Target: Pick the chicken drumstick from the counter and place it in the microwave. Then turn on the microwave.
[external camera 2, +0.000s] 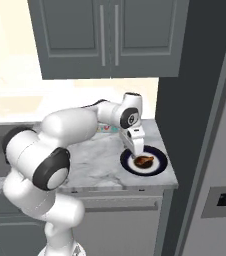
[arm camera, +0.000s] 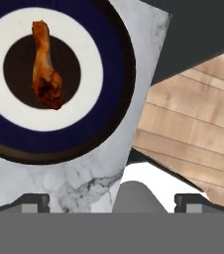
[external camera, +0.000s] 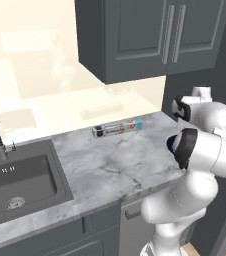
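Task stage: the approach to the pick, in my judgement; nothing of the task reads as done.
Drumstick: the chicken drumstick (arm camera: 46,67) lies at the centre of a dark round plate (arm camera: 109,44) with a white ring, bone end and meaty end both resting on the plate. It is not held.
Plate position: the plate sits on the counter (external camera 2: 97,162) near its right end and front edge, beside the tall dark panel.
Gripper: the gripper (external camera 2: 136,150) hangs over the plate's near-left rim, jaws spread wide and empty. In the hand view the finger tips (arm camera: 34,201) stand over bare marble and the counter's edge, off to one side of the drumstick, not around it.
Contact: none that I can see between the fingers and the meat.
Left to do: centre over the drumstick, descend, close, lift, carry it to the microwave, set it inside, then switch the microwave on.
Other item: a long box (external camera: 118,128), foil or wrap by its look, lies toward the back of the counter, well apart from the plate.
Sink: a dark sink (external camera: 20,182) with faucet sits at the counter's left.
Writing: the box carries printing, too small to read; no other legible label.
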